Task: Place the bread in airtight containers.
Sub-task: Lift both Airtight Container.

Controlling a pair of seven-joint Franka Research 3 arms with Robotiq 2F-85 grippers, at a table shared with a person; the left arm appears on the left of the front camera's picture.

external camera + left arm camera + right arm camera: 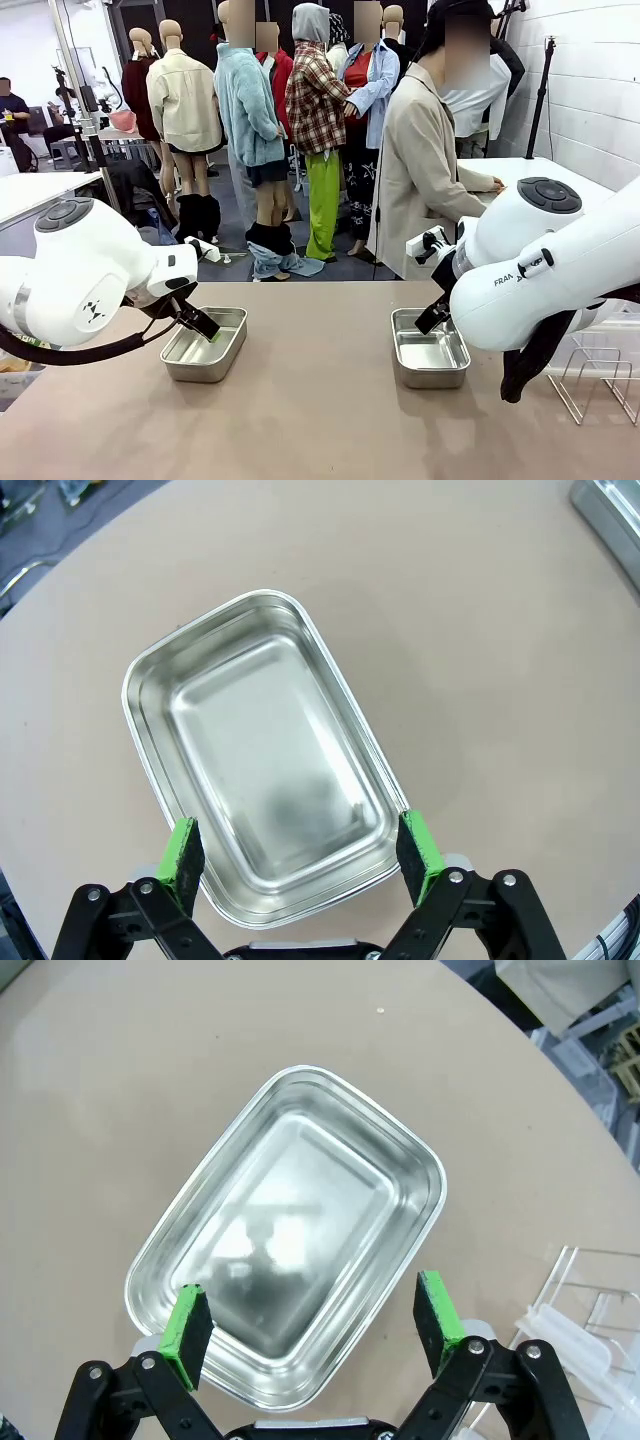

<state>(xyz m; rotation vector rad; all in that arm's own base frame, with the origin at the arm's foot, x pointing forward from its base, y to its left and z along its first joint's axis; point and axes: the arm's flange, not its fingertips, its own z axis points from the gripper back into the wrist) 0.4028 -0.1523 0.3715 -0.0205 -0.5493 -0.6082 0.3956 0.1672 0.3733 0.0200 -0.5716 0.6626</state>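
Mostly hidden in the front view, the left end effector (200,322) shows just one dark finger with a sliver of green, poking out from under the bulky white wrist over the left tin (205,343). The right end effector (435,315) is harder still to read there: a single black finger tip over the rim of the right tin (430,348), the rest covered by the arm's casing.

Both wrist views settle the state. The left end effector (300,853) stands with its green pads (183,855) wide apart, straddling the near end of the left tin (260,750) and gripping nothing. The right end effector (312,1328) is spread just as wide over the near end of the right tin (290,1230). Whether any pad touches a rim cannot be told. Each tin shows only bare, shiny steel inside.

Both tins sit well apart on the beige worktop (320,420). A steel corner (610,520) is cut off by the left wrist view's edge. A wire rack (595,375) stands right of the right tin, partly behind the right arm; the clear plastic pieces (580,1320) beside that tin are cut off and hard to identify. A person (425,150) in a beige coat stands beyond the far edge, turned sideways.
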